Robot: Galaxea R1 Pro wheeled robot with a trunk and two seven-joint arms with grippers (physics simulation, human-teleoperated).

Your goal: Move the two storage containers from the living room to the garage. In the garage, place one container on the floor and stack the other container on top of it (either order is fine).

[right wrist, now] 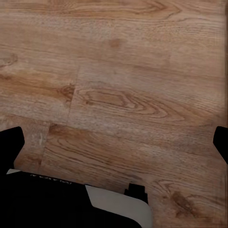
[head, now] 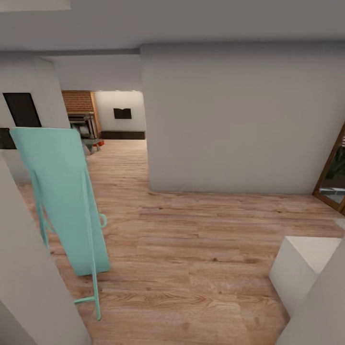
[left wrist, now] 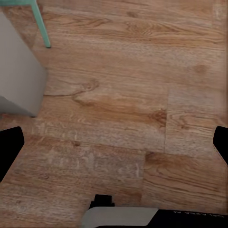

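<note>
- Hanging over light wood plank flooring (left wrist: 123, 109), the left gripper (left wrist: 114, 142) shows only its two black fingertips (left wrist: 10, 147) at the opposite edges of the left wrist view, spread wide with nothing but bare planks between them.
- Likewise the right gripper (right wrist: 116, 142) has its dark fingertips (right wrist: 11, 142) far apart at the edges of the right wrist view, holding nothing, above the same plank floor (right wrist: 118, 85).
- Near the left gripper a pale grey block corner (left wrist: 19, 76) stands on the planks, and beyond it a slim mint-green leg (left wrist: 42, 23) touches the floor.
- In the head view that leg belongs to a tall mint-green standing panel on a thin frame (head: 64, 191), leaning slightly and set on the wood floor (head: 191, 239).
- Behind the green panel a large plain grey wall block (head: 239, 120) rises; beside it a passage opens toward a red brick wall (head: 76, 101) and a small dark rectangle on a far white wall (head: 122, 113).
- Across the floor from the green panel sits a white box-shaped block (head: 302, 263), with a wood-framed glass door (head: 333, 172) beyond it.
- No orange-red storage container can be made out in these views; the wood-floored surroundings are what appear.
</note>
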